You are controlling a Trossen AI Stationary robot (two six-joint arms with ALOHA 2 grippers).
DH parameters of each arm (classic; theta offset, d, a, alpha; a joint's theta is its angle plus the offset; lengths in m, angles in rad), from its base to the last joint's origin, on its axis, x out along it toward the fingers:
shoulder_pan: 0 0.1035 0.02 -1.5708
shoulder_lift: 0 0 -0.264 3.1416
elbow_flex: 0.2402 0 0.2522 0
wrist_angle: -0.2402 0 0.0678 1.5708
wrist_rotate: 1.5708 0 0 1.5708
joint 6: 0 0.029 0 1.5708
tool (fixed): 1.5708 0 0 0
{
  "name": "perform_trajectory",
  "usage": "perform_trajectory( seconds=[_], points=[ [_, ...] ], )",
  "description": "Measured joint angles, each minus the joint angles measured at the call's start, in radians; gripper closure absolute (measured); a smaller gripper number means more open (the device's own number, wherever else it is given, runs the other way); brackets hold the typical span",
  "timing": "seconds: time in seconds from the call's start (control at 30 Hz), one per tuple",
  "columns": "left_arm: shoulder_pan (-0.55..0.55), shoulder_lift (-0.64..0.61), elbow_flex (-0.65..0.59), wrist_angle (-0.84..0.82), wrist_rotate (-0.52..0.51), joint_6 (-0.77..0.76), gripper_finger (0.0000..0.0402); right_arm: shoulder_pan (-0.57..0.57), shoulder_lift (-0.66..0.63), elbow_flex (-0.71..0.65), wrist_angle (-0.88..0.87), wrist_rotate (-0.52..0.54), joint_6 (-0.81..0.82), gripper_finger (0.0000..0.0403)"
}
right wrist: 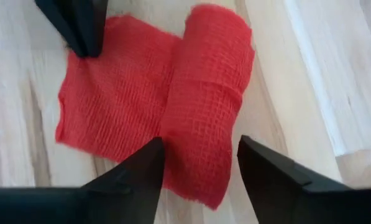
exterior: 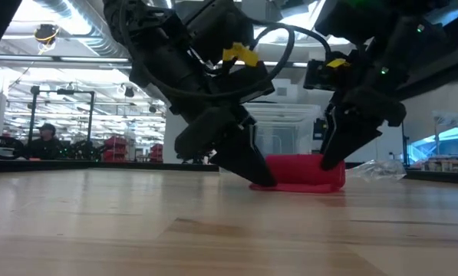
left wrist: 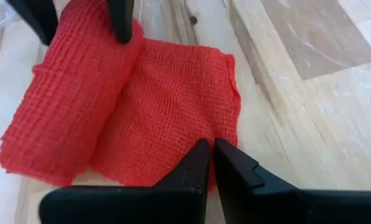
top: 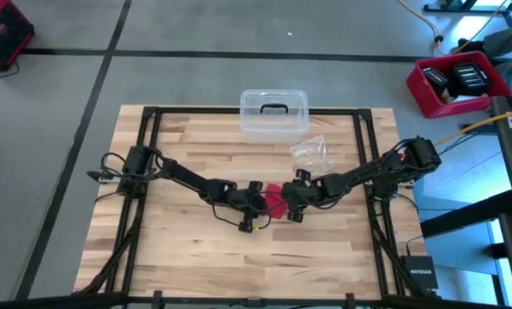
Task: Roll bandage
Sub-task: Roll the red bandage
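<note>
Two grippers of mine meet mid-table in the high view, over the bandage (top: pixel 275 200). Low view: it lies flat on the wood. My left gripper (left wrist: pixel 211 163), clenched, pins the flat tail's edge. My right gripper (right wrist: pixel 201 163), released, straddles the roll; I judge one short flap left, with bare table (top: pixel 195 249) around.

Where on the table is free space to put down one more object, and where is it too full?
Free: the front strip of the table, below both arms, and the far-left part between the left arm and the clear box. Crowded: the middle, where the left end effector and right end effector meet at the bandage, and the wrapper beside the box.
</note>
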Motion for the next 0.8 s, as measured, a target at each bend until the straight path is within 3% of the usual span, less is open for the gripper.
perform_trajectory(
  seconds=[0.17, 0.3, 0.4, 0.57, 0.8],
  points=[
    [-0.005, 0.0, 0.044, -0.059, -0.03, 0.001, 0.0384, 0.0, -0.004, 0.05, -0.081, 0.0, -0.026, 0.0183],
    [-0.006, -0.012, 0.097, -0.178, -0.048, 0.024, 0.0384, 0.002, -0.017, 0.145, -0.234, 0.002, -0.029, 0.0183],
    [-0.006, -0.03, 0.131, -0.282, -0.05, 0.027, 0.0384, 0.019, -0.024, 0.174, -0.256, 0.004, -0.045, 0.0183],
    [-0.011, -0.096, 0.142, -0.4, -0.079, 0.022, 0.0384, 0.082, -0.024, 0.15, -0.155, 0.019, -0.082, 0.0182],
    [0.003, -0.153, 0.122, -0.419, -0.122, -0.01, 0.0384, 0.158, -0.022, -0.04, 0.142, 0.019, -0.134, 0.0182]
  ],
)
